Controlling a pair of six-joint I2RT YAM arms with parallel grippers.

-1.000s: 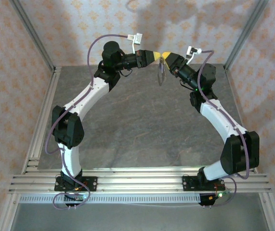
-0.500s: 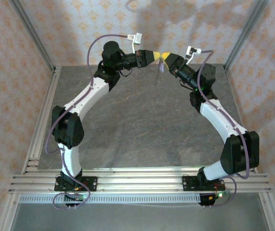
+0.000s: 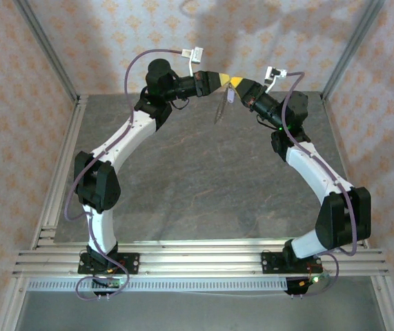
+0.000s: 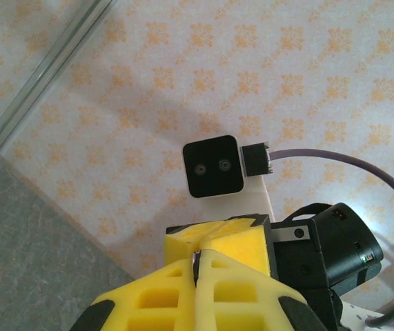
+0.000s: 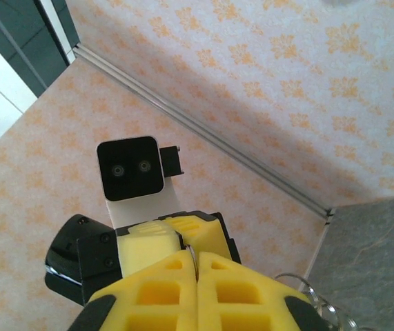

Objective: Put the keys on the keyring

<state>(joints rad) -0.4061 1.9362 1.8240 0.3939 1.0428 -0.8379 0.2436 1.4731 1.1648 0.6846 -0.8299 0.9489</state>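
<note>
High above the back of the table my two grippers meet tip to tip. In the top view the left gripper point(image 3: 221, 78) and right gripper point(image 3: 231, 82) nearly touch. The thin keyring point(image 3: 219, 110) dangles below them, slanting down to the left, with the key's pale lilac head point(image 3: 229, 96) just under the right tip. My right gripper point(image 5: 195, 256) is shut on a thin wire of the keyring, and more loops point(image 5: 317, 295) hang at lower right. My left gripper point(image 4: 198, 258) is shut on a dark metal sliver, apparently part of the ring.
The grey stone table point(image 3: 197, 172) lies far beneath both arms. Aluminium posts point(image 3: 348, 48) and patterned walls close the back and sides. Each wrist view faces the other gripper's yellow fingers point(image 4: 217, 238) and camera block point(image 5: 130, 167) at close range.
The right gripper has closed onto the ring wire. The hanging keyring has swung down and to the left, and the right gripper's tip has eased slightly toward the left one.
</note>
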